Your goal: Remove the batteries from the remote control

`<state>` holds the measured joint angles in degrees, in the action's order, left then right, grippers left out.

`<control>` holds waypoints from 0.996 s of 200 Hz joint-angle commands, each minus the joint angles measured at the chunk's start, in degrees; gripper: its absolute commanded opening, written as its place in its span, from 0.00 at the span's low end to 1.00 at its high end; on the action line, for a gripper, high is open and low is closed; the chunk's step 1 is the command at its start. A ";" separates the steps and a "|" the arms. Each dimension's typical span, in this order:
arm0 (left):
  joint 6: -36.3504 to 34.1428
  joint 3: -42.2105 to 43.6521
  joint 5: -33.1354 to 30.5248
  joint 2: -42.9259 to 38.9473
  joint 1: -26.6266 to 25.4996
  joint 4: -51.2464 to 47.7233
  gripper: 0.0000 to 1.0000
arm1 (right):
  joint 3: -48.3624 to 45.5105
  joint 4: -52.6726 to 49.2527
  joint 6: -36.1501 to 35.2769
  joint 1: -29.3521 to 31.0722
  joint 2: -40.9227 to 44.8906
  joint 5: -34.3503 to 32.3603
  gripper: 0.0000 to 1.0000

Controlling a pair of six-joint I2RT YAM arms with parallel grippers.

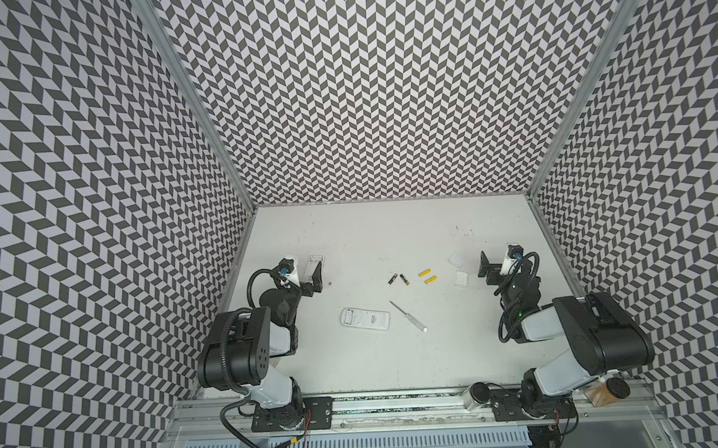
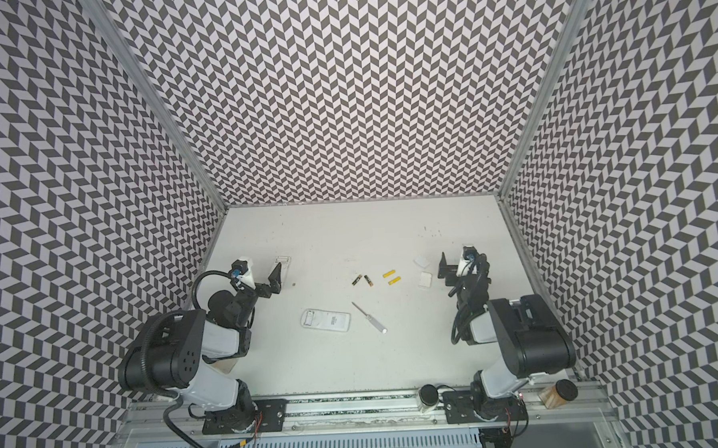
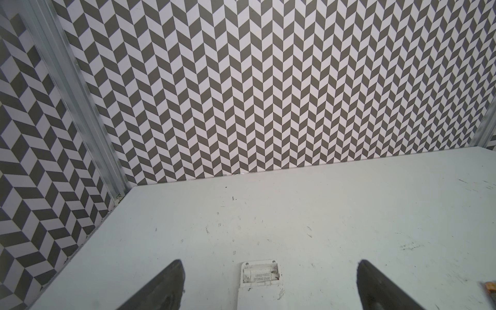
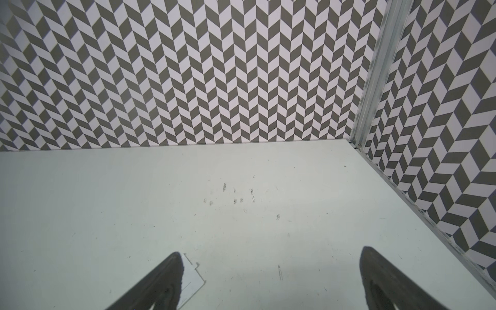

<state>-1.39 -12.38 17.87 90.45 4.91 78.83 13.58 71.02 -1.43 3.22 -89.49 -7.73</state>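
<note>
The left tool [image 3: 269,262] and right tool [image 4: 271,251] are spread, empty; batteries [image 1: 425,272] lie loose on the table [image 1: 396,356] (cylinders roll), so a careless sweep could scatter them.

The black-and-white jointed left arm [image 1: 238,347] and right arm [image 1: 595,335] sit folded at the lower left and lower right in both top views. The black left gripper [image 1: 314,277] and black right gripper [image 1: 485,266] point up-frame, fingers [image 3: 167,285] spread wide apart and holding nothing.
</note>
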 commanded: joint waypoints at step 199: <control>0.14 -0.49 -1.17 -0.33 -0.68 -1.26 1.00 | 0.13 5.44 0.73 -1.11 -0.11 4.47 0.99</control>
<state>-1.61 -12.40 17.19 90.45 4.49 77.84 13.91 72.93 -0.95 2.33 -89.49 -3.92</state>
